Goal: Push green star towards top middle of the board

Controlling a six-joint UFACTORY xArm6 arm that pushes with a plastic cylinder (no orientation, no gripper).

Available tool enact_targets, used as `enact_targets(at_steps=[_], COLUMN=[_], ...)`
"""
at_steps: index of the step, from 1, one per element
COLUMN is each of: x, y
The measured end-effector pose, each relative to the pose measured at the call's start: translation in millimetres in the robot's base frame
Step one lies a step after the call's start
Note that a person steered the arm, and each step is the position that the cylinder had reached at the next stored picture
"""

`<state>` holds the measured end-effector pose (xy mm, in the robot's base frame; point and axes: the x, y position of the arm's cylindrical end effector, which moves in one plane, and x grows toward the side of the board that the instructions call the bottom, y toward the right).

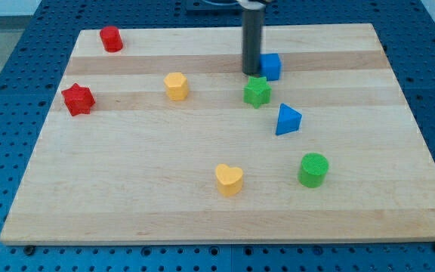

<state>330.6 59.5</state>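
Note:
The green star (257, 91) lies on the wooden board (127, 196), a little right of centre in the upper half. My tip (251, 73) is just above the star toward the view's top, touching or nearly touching its upper edge. A blue cube (270, 66) sits right beside the tip on its right.
A blue triangle (287, 119) lies below and right of the star. A green cylinder (313, 169) and a yellow heart (229, 180) sit lower down. A yellow hexagon (176, 86), a red star (78, 99) and a red cylinder (111, 38) are to the left.

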Motion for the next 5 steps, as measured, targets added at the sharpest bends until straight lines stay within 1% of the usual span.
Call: enact_targets(at_steps=[2,3,4,5], x=[6.9,23.5,54.2,55.8], y=[61.3,104.3,93.7,50.7])
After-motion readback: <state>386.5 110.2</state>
